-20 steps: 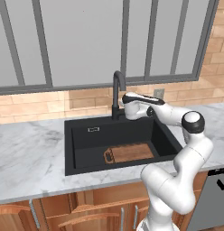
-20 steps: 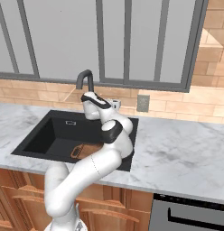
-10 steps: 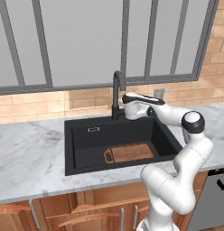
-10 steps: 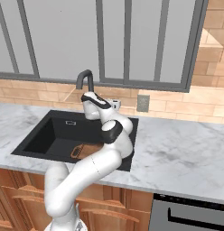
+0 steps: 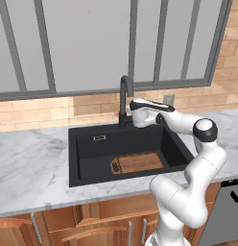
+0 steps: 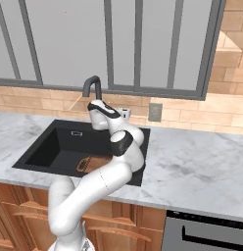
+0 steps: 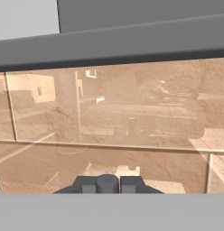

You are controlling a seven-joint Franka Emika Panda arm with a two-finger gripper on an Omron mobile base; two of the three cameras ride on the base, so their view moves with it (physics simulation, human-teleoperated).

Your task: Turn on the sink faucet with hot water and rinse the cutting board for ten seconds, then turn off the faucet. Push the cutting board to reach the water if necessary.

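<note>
- The cutting board (image 5: 138, 163) is seen flat on the floor of the sink (image 5: 82, 158), handle end leftward; it is judged light, stiff and best pushed at an edge.
- The gripper (image 7: 107, 184) is found pinched narrow around the lever of the faucet (image 5: 124, 98); a second ago it was the same; no water is seen.

Even, bright, diffuse light, no clear source. Soft shading inside sink (image 5: 87, 144) basin; faint shadow under arm on tabletop (image 6: 192, 166). No glare. Base views sharp but low-res. Hand view close-up w/ hazy, washed-out brick texture.
</note>
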